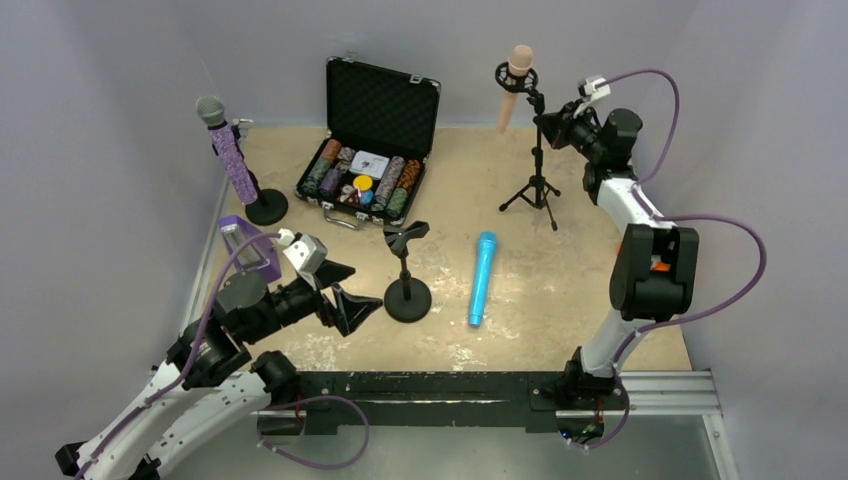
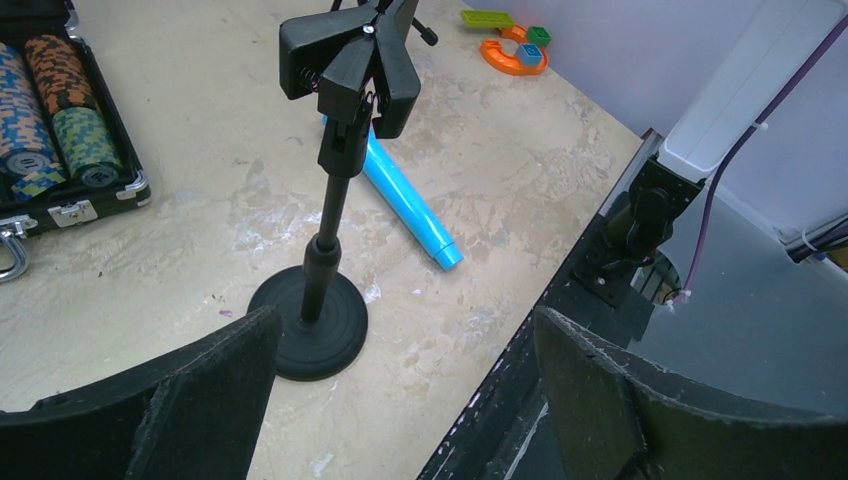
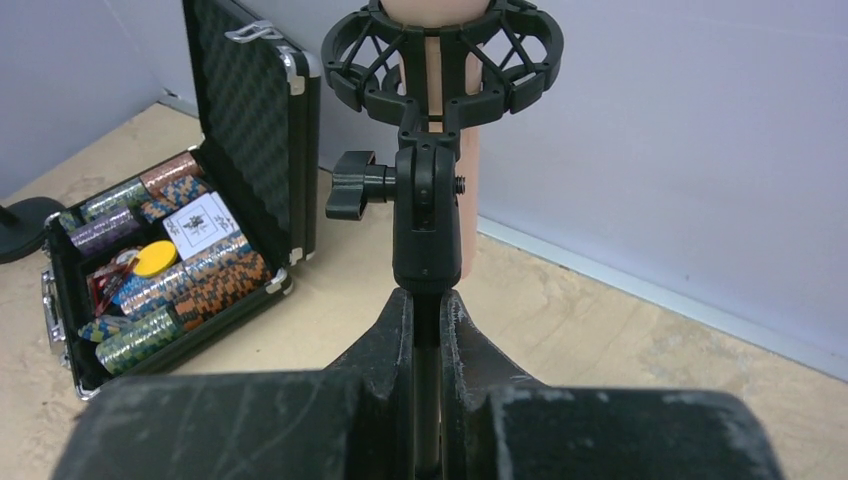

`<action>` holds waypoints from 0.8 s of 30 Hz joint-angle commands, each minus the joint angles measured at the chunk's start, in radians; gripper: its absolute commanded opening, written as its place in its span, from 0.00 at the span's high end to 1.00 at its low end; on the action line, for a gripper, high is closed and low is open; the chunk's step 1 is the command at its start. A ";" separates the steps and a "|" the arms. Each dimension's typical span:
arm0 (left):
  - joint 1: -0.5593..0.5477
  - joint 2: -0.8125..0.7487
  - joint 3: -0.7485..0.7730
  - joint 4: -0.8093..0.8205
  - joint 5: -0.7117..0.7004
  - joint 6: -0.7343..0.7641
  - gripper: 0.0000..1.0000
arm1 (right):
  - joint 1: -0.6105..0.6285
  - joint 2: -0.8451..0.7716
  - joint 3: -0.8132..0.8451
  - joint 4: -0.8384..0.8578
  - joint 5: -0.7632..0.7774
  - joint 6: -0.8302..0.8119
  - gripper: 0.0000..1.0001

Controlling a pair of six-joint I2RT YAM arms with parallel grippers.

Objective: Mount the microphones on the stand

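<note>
Left jaws: spread wide and empty, high over the near left of the counter (image 1: 560,270), pointed toward the short stand (image 1: 407,298).
Right jaws: closed on the thin upright of the tripod stand (image 1: 538,190), just under its shock mount (image 3: 440,60).
Above the right jaws: pink microphone (image 1: 515,85) seated upright through the shock mount, head above the ring, body hanging below.
Ahead of the left jaws: short stand on a round base, spring clip (image 2: 350,60) on top, nothing in the clip.
Blue microphone (image 1: 482,280): flat on the counter just to the right of the short stand, apart from its base and from both jaws.
Purple microphone (image 1: 228,150): clipped into the round-base stand (image 1: 266,207) at the far left, leaning slightly, grey head up.
Further out: open chip case (image 1: 370,130) at the back, between the purple and pink microphones.
Step in hand: by the look of it, two of three mounted; right side steadying the tripod, probably finishing off the pink one; blue one not yet picked up.
Next move: likely letting go of the tripod without tipping it, then a grasp across the blue microphone's body, a lift to upright, and a push into the empty clip.
Needs: one side bracing the light short stand while the other presses against the spring.
Risk: round barrel rolling away under a off-centre pinch.
</note>
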 commanded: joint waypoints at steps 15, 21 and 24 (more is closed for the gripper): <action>0.006 0.006 0.039 0.033 0.028 -0.022 0.01 | -0.161 -0.015 -0.330 0.828 -0.292 0.163 1.00; 0.006 0.009 0.038 0.040 0.033 -0.018 0.01 | -0.189 -0.083 -0.398 0.687 -0.332 0.128 1.00; 0.005 0.010 0.035 0.043 0.038 -0.020 0.01 | -0.199 -0.109 -0.420 0.638 -0.314 0.109 1.00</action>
